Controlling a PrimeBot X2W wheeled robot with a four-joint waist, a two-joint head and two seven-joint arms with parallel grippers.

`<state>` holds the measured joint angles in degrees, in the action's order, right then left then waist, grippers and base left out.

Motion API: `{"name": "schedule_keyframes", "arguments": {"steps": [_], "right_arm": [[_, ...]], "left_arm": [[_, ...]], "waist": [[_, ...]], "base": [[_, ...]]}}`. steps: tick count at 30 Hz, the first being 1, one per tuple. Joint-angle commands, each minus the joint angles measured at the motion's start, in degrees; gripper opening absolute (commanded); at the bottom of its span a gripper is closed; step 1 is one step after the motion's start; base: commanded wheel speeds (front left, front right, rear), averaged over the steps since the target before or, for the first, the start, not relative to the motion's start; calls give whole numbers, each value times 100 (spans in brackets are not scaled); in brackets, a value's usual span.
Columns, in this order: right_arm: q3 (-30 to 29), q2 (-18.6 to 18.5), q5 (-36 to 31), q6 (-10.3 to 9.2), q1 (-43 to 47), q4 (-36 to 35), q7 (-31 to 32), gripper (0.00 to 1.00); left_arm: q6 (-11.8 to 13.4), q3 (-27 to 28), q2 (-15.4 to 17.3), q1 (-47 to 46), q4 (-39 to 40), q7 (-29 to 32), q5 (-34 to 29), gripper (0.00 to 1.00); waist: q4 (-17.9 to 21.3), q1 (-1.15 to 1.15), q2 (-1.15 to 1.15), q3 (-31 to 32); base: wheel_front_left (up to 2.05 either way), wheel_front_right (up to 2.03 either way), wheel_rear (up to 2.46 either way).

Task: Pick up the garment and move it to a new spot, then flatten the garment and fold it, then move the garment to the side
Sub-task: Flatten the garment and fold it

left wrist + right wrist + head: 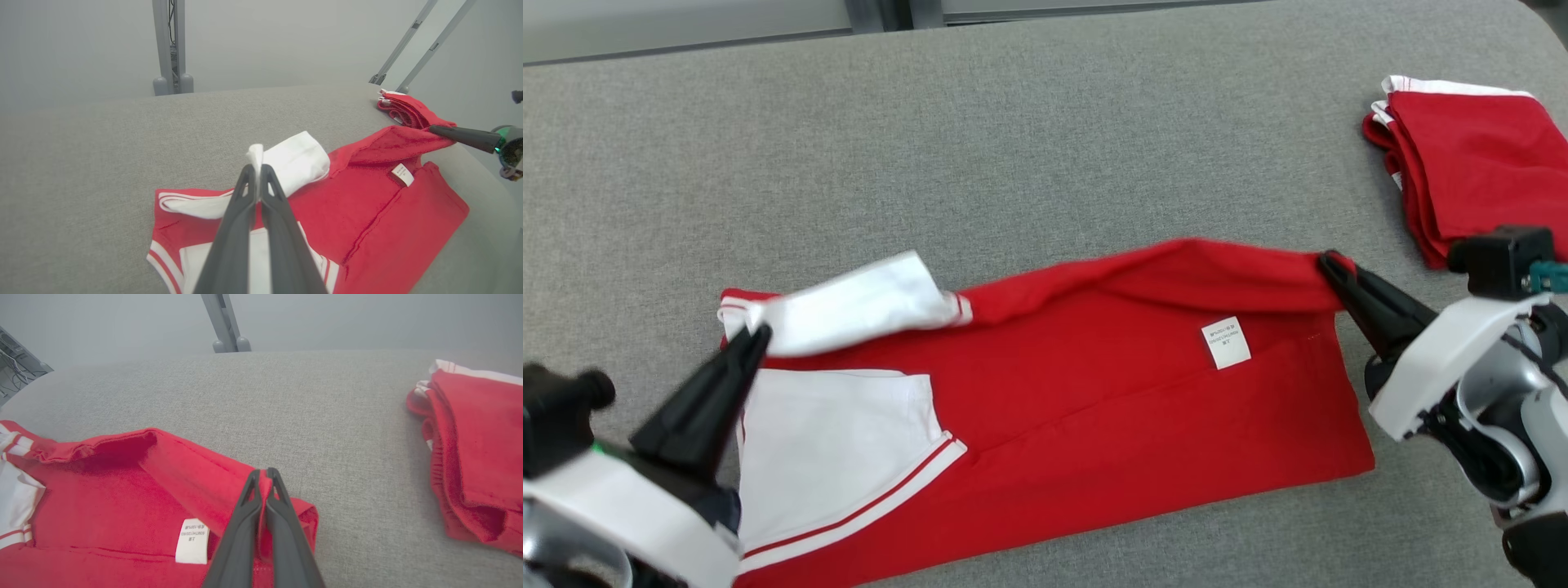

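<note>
My left pincer (757, 335) clamps the soft red shirt's (1094, 392) white sleeve (866, 304); my right pincer (1330, 263) pinches its raised corner (1307, 273), fingers slanting low.

Red-and-white garment (1094, 392) lies spread on grey cloth; far edge lifted.

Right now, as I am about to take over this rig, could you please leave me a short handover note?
Left gripper: shut on the white sleeve of the garment, at its far left corner.
Right gripper: shut on the garment's far right red corner.
Garment: spread across the grey table, far edge lifted between the two grips, care label showing.
Done: laid out, mostly flat.
Left: probably draw the held edge over to fold it, then move it aside, perhaps by the folded stack at the far right.
</note>
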<state>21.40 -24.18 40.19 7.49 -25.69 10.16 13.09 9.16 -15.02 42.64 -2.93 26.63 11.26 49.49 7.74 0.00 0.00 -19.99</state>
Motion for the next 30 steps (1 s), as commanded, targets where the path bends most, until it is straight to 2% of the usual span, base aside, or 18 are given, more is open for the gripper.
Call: {"name": "schedule_keyframes", "arguments": {"steps": [1,7,12,17,28,30], "right_arm": [[-42,-45,-40,1,119,-65,-21,0],[-299,19,-88,1,742,-389,26,0],[-378,22,-142,1,1008,-511,48,0],[-392,-17,-246,1,1124,-539,48,0],[-276,-203,-472,1,1265,-431,-18,0],[-203,-220,-533,1,1290,-412,-41,26]], "left_arm": [[43,24,5,136,64,-53,-15,0],[259,-136,-166,1071,374,-331,-50,0],[328,-240,-306,1470,307,-486,-9,0],[337,-271,-451,1678,167,-615,112,0],[268,-284,-539,1995,-76,-699,311,0],[262,-325,-557,2028,-144,-667,356,0]], "waist": [[3,0,0,26],[-8,0,0,160],[-15,0,0,265],[-21,0,0,326],[-27,0,0,439],[-24,0,0,462]], "base": [[0,0,0],[0,0,0],[0,0,0],[0,0,0],[0,0,0],[0,0,0]]}}
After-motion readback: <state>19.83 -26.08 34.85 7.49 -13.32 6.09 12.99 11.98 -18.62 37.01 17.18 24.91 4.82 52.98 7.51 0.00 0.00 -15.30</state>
